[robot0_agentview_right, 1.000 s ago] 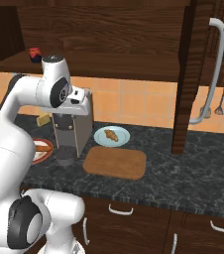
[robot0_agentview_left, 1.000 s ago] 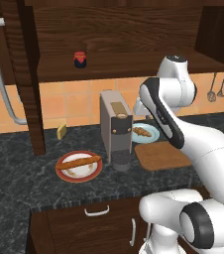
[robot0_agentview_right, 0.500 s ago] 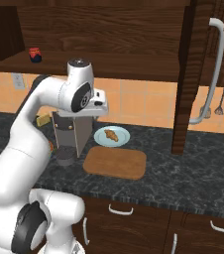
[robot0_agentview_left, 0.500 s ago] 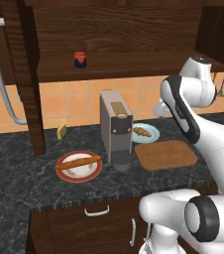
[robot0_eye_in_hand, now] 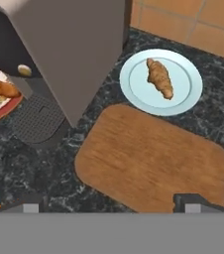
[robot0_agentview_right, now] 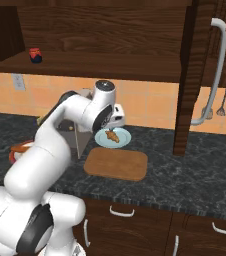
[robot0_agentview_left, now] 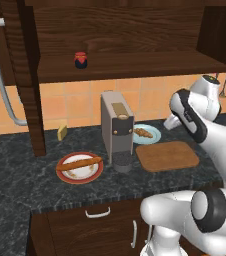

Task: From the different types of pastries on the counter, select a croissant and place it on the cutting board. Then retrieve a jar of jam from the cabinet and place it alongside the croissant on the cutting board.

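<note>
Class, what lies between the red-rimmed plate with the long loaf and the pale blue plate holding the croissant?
The grey coffee machine stands between them, seen in the left base view.

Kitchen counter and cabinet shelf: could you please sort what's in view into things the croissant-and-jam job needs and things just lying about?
Needed:
small golden-brown croissant on the round pale blue plate
flat brown wooden cutting board, bare
tiny red and dark jar of jam on the dark wood cabinet shelf
open gripper

Lying about:
long tan baguette-like loaf on the red-rimmed plate
grey coffee machine
small yellow block

Even flat rendered light, soft faint shadows, sharp, no glare
</note>
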